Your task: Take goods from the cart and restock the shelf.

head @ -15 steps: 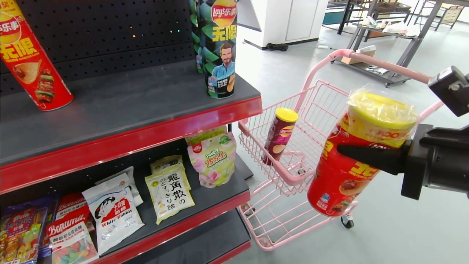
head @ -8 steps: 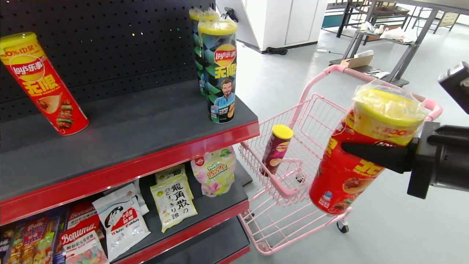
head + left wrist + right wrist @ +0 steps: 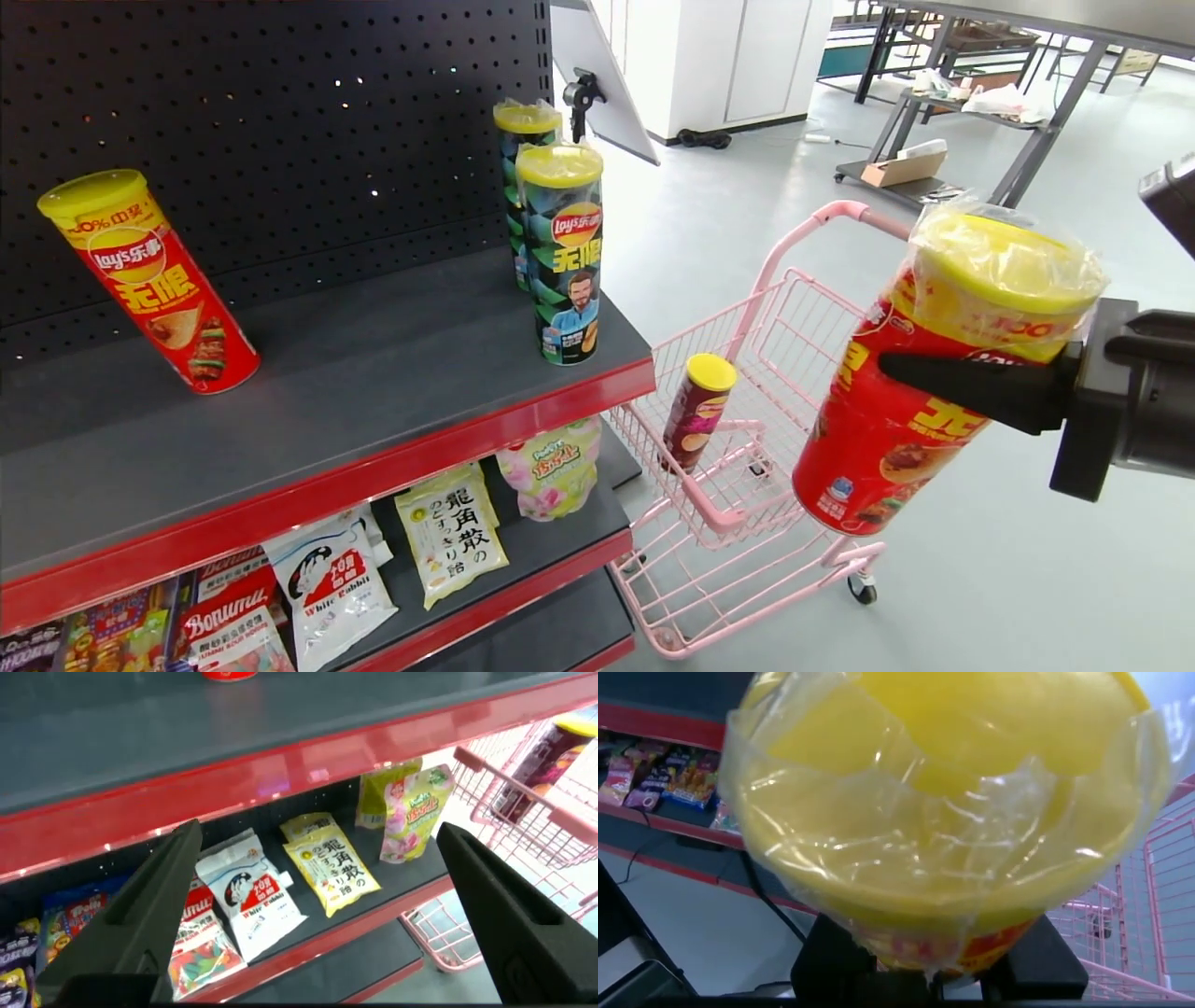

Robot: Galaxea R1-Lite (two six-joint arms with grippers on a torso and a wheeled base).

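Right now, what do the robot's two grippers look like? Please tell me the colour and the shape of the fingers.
Both are matte black. The left gripper has two long, wedge-shaped fingers, broad at the base and narrow at the tips. The right gripper has the same tapered shape, mounted on a square black block with a dark, round wrist behind it.

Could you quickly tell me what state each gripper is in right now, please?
Left gripper: open, holding nothing.
Right gripper: closed on the red chip can.
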